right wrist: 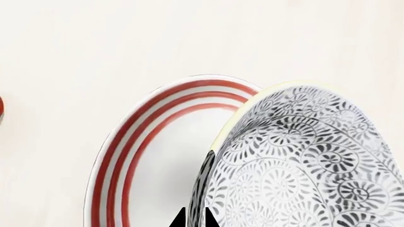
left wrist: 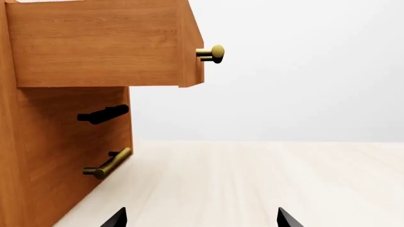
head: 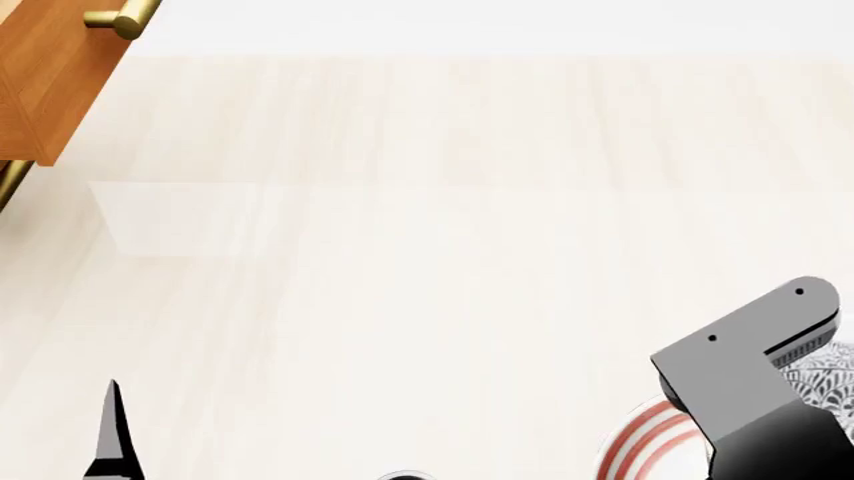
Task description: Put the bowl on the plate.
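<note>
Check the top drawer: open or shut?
Open. In the left wrist view the drawer juts out from the cabinet, its knob well forward.

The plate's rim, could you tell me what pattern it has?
Concentric red rings on white around the plate rim, clearest in the right wrist view.

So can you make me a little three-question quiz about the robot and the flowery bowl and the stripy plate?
1. True or false: the plate has blue rings.
2. Which gripper holds the bowl? A) left B) right
3. Fill in: the brass knob sits on an open wooden ____.

Key:
1. False, the rings are red.
2. B. The right gripper pinches the bowl's rim above the plate; the left gripper is open and holds nothing.
3. Drawer.
</note>
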### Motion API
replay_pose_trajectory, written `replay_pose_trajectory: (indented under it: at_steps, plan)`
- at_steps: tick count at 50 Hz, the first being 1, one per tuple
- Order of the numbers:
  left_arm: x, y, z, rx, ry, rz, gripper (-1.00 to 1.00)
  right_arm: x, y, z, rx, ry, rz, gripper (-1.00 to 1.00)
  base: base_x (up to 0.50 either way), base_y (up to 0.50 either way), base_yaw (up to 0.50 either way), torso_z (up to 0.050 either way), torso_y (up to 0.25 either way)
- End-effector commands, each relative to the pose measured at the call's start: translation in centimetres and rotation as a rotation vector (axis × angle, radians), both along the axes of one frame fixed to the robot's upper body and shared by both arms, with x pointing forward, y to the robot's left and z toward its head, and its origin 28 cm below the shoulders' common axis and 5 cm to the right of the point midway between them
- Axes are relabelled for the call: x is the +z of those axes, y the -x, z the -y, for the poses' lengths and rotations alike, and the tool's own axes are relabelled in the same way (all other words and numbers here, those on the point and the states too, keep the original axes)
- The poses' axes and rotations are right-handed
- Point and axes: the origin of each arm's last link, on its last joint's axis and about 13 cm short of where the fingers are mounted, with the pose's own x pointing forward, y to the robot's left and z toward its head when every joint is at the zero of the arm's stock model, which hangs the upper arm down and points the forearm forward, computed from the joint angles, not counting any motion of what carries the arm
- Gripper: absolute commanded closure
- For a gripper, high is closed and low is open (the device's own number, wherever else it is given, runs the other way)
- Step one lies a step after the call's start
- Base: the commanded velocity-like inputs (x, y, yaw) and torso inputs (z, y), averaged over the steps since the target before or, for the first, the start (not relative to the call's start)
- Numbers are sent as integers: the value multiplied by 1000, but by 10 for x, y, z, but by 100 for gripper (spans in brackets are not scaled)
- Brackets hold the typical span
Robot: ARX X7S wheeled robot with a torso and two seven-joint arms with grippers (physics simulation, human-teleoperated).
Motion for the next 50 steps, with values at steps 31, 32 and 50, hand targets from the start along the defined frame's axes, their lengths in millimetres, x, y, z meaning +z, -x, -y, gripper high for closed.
replay_pose_trajectory:
  at_steps: [31,32,50]
  plan:
    - [-2,-2,-1,2,7,-2,-100,-11,-9,2,-1,15,-39,100,0,0,0,0,0]
    - [-1,-2,-1,2,8,-2,-100,-10,-9,2,-2,15,-38,100,0,0,0,0,0]
    - [-4,-3,-4,7,14,-6,-100,-11,-14,1,-4,10,-39,100,0,0,0,1,1]
